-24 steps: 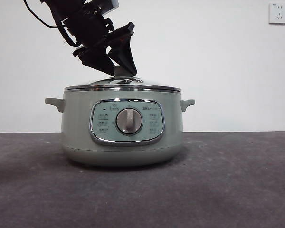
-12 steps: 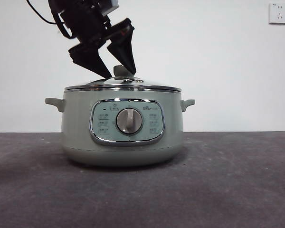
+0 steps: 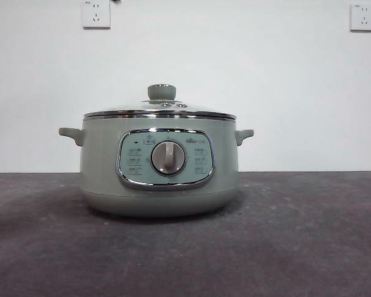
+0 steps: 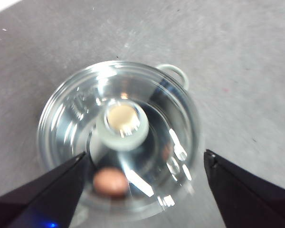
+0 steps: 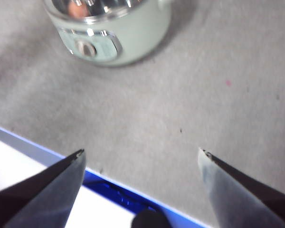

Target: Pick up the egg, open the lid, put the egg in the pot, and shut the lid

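- The pot (image 3: pixel 159 166) stands on the grey desk (image 3: pixel 309 241), its panel and dial (image 3: pixel 168 157) facing the front edge.
- The lid (image 3: pixel 160 110) sits closed on the pot's rim, with the knob (image 3: pixel 161 92) upright at its centre.
- The egg (image 4: pixel 109 182) lies inside the pot, seen through the glass from my left wrist camera, close to the pot's wall.
- My left tool (image 4: pixel 143 159) hangs above the lid with its jaws spread wide, touching nothing; the knob shows between them.
- My right tool (image 5: pixel 141 156) is also spread wide and holds nothing. It is over bare desk near an edge with a blue strip (image 5: pixel 109 187), well apart from the pot.
- In the front view neither tool shows.
- Two white wall sockets (image 3: pixel 96 13) sit high on the wall behind the desk.
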